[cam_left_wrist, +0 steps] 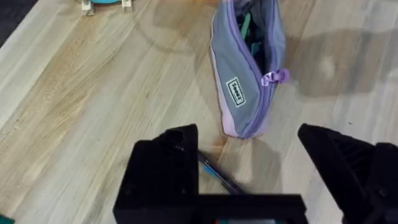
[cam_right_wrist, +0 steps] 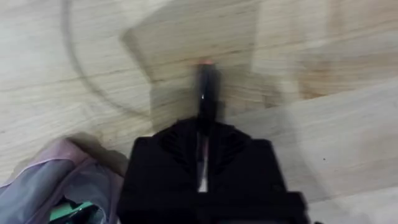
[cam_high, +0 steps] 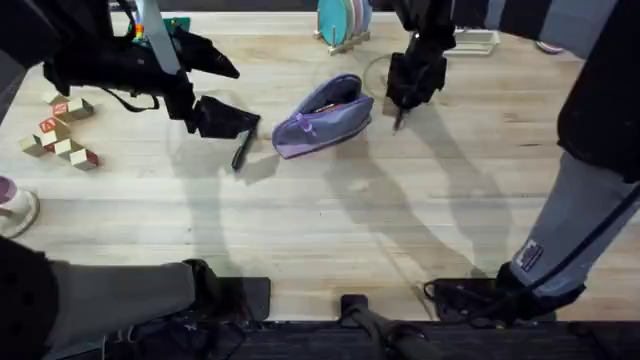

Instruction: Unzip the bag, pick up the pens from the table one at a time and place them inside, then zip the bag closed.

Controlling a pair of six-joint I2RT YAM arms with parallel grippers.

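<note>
pale wood butcher-block table [cam_high: 330,230] carries the unzipped lavender fabric pouch [cam_high: 322,117] at its middle. right gripper [cam_high: 400,112] hangs just beside it, pinching a slim black pen [cam_right_wrist: 206,93] upright. left gripper [cam_left_wrist: 249,168], fingers spread, hovers over the second black pen [cam_high: 240,152].

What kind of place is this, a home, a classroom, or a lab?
Most likely a robotics lab bench set up for practice tasks. Two arms work over a bare wooden table that holds props: a purple pencil bag, small wooden blocks and a rack of plates. Cables lie along the near edge.
</note>
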